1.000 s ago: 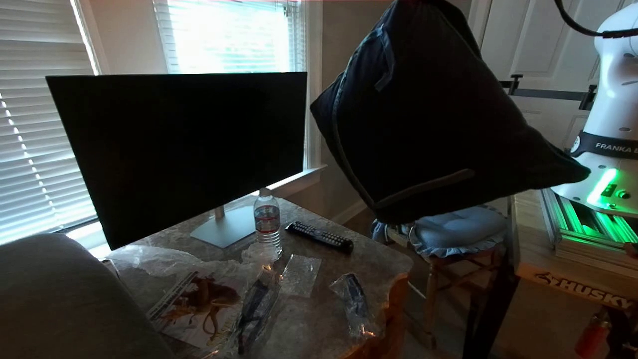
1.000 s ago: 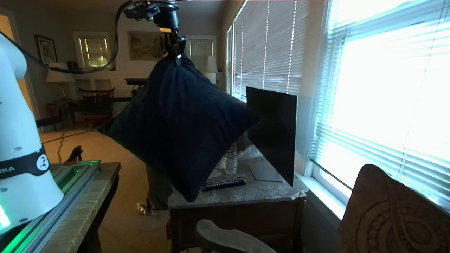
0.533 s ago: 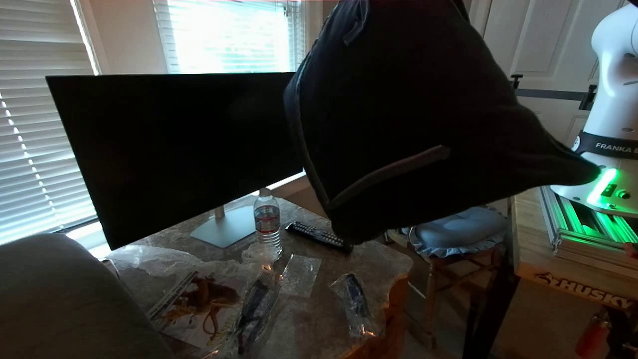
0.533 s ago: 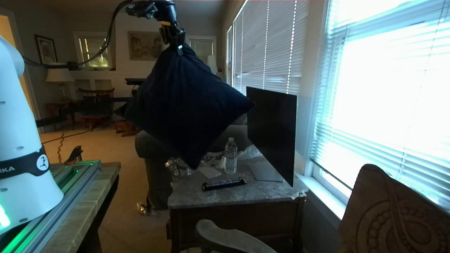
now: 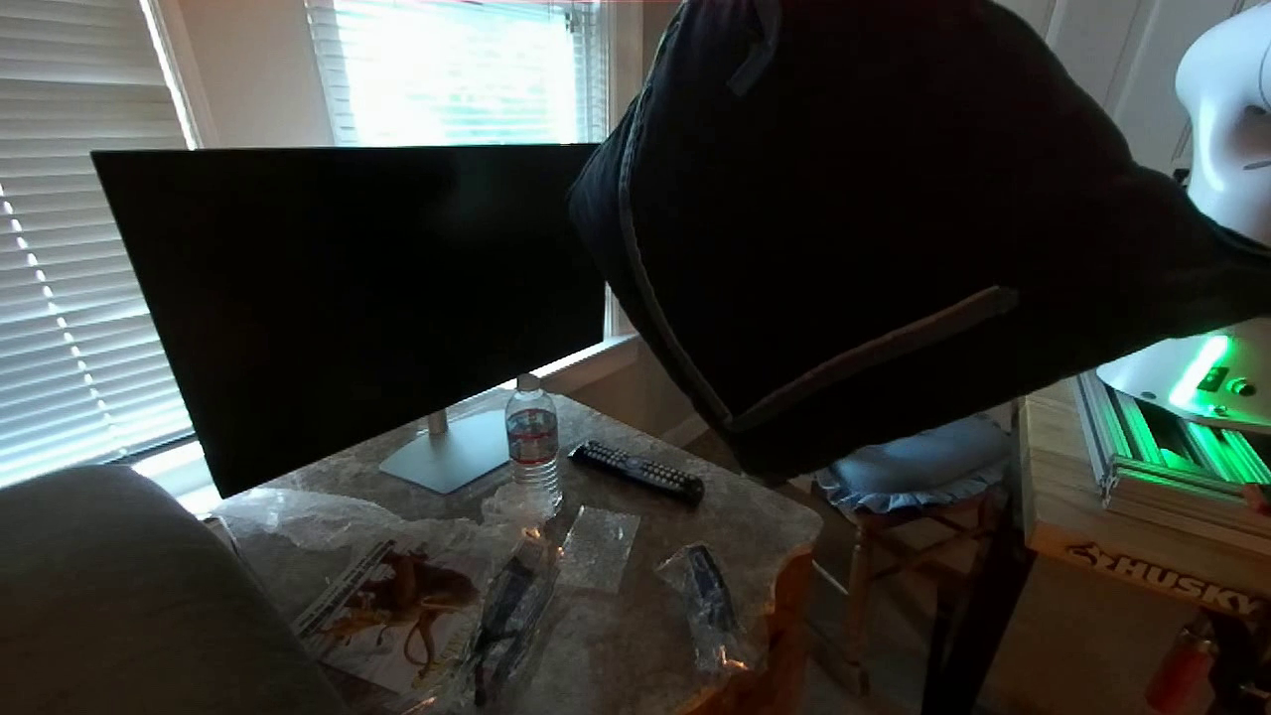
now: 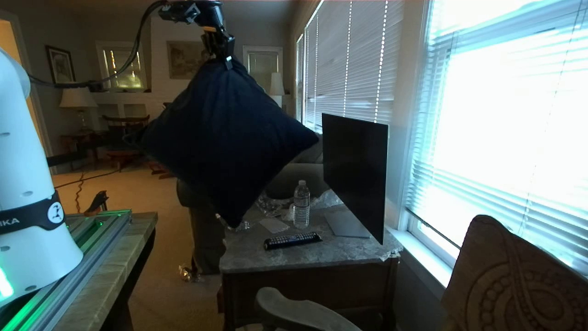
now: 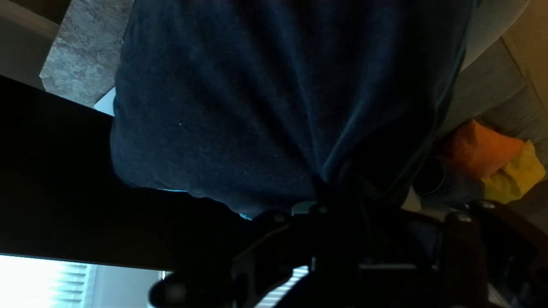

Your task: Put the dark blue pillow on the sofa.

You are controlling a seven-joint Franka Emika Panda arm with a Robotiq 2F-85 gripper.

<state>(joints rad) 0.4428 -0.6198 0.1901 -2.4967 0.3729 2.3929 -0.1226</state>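
The dark blue pillow (image 6: 225, 142) is pinched at one corner by the closed gripper (image 6: 228, 63) and hung beneath it; this hold is shown in an exterior view. Lower than the gripper, the sofa (image 5: 119, 596) is seen in part in both exterior views. Only in the wrist view are an orange cushion (image 7: 483, 147) and yellow fabric (image 7: 516, 177) revealed, past the pillow and to one side of the gripper. Also lower than the gripper, a capped bottle (image 5: 533, 437) is stood upright on the counter (image 5: 635, 645); its contents cannot be made out. Dark items (image 5: 707, 581) are enclosed in clear packets (image 5: 732, 650) there, shown plainly in an exterior view.
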